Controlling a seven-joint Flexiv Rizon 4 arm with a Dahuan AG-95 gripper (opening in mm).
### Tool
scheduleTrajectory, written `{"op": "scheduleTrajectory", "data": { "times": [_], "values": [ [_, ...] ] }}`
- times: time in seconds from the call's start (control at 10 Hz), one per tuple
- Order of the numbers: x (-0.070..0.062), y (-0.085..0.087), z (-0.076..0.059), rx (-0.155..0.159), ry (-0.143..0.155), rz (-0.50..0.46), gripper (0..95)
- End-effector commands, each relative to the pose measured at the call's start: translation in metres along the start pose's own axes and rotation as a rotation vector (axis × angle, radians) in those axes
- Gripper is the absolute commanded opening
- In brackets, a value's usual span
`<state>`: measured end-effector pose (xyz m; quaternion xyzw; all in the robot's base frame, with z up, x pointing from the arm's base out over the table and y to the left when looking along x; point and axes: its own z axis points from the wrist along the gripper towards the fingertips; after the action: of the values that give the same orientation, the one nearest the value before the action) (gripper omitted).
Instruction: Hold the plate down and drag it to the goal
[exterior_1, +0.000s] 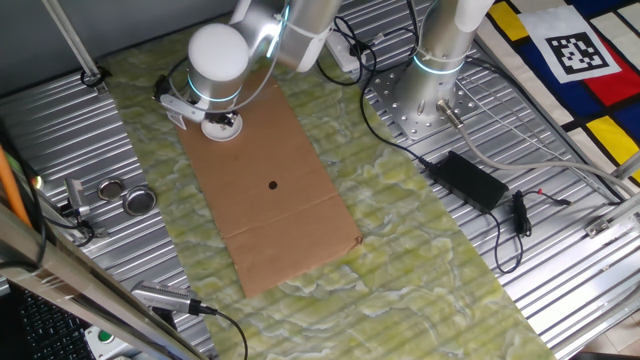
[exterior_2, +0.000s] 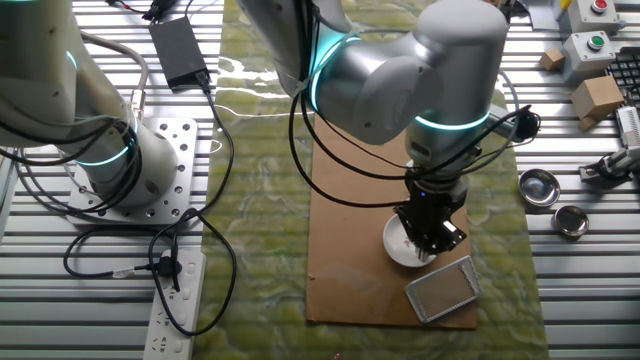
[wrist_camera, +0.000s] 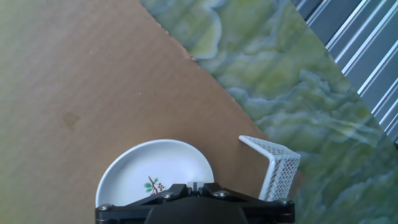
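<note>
My gripper (wrist_camera: 194, 200) fills the bottom of the hand view as a dark block; the tips are hidden behind it, so I cannot tell how wide my jaws stand or whether they hold anything. I judge I am pressing down on top of the plate, not pinching it. Directly under me: the small round white plate with a little sprig painted inside (wrist_camera: 155, 176), lying flat on the large brown cardboard sheet (wrist_camera: 81, 81). Just beside it, toward the sheet's edge: the goal, a whitish translucent mesh corner frame of two short upright walls (wrist_camera: 273, 167). A narrow strip of cardboard shows between plate rim and frame, so they look close but apart; whether they touch lower down I cannot see. In the other fixed view the plate (exterior_2: 402, 243) sits next to the frame (exterior_2: 442, 290), near one corner of the sheet. Judgement: drag nearly finished; a short last slide into the corner is left. Pose: wrist tilted somewhat off straight down, forearm folded over the sheet's end. Farther off: green marbled mat (wrist_camera: 298, 74), two silvery round lids (exterior_2: 555, 203) on the ribbed metal table (exterior_2: 590, 300).
</note>
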<state>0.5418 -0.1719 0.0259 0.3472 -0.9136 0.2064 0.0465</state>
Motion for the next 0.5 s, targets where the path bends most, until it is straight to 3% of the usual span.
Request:
{"op": "scheduleTrajectory", "data": {
  "times": [0.1, 0.5],
  "values": [
    [0.0002, -0.0027, 0.0005, 0.003, 0.000, 0.001, 0.0],
    [-0.0001, -0.0074, 0.0039, 0.006, 0.001, -0.003, 0.0]
  ]
}}
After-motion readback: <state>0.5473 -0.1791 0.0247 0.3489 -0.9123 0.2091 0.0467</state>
